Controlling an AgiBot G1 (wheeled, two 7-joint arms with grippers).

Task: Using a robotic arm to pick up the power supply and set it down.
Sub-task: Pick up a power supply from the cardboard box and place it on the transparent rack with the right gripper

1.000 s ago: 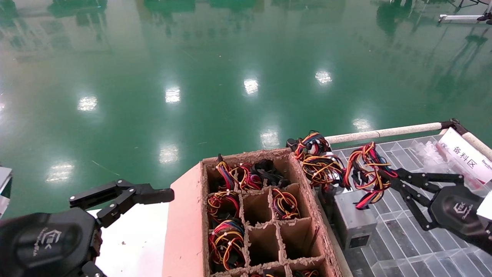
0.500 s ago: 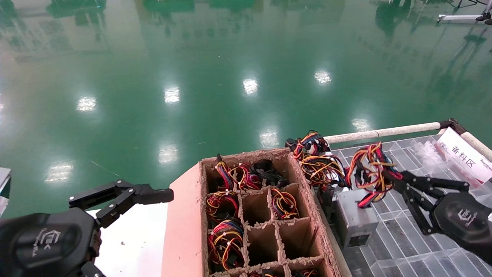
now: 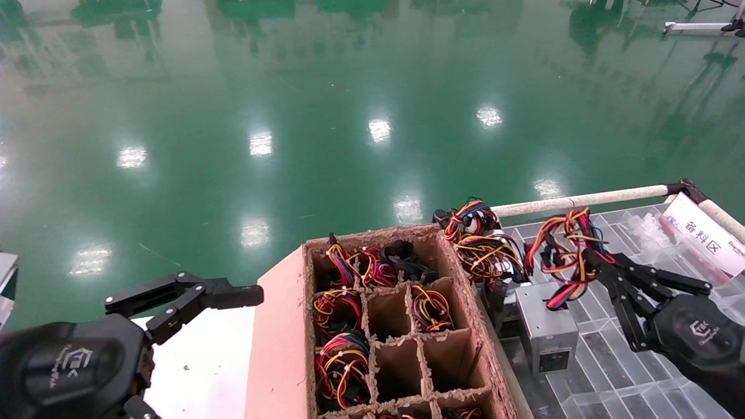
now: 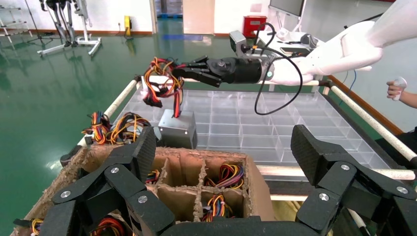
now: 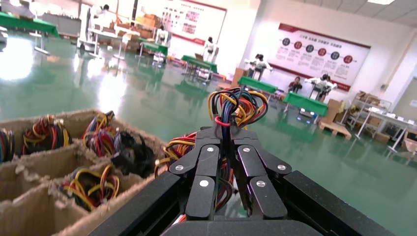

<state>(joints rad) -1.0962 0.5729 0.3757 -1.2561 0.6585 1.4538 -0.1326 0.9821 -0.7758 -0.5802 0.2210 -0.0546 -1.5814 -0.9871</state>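
Since a second ago, lifted a little: power supply (image 3: pixel 547 333) higher over the clear grid tray (image 3: pixel 617 366), wire bundle (image 3: pixel 567 256) raised and nearer the rail.

Left to right: left gripper (image 3: pixel 192 299) parked, spread wide, holding nothing; cardboard crate (image 3: pixel 465 273); right gripper (image 3: pixel 593 262) pinched on the wires alone, box dangling beneath.

Could slip through the loops, or swing into the crate wall.

Only visible from the head and left wrist: box hanging below the bundle. Only from the right wrist: fingers (image 5: pixel 209 157) pressed together on the strands.

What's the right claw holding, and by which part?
The right claw holds the power supply by its wire bundle; left claw holds nothing.
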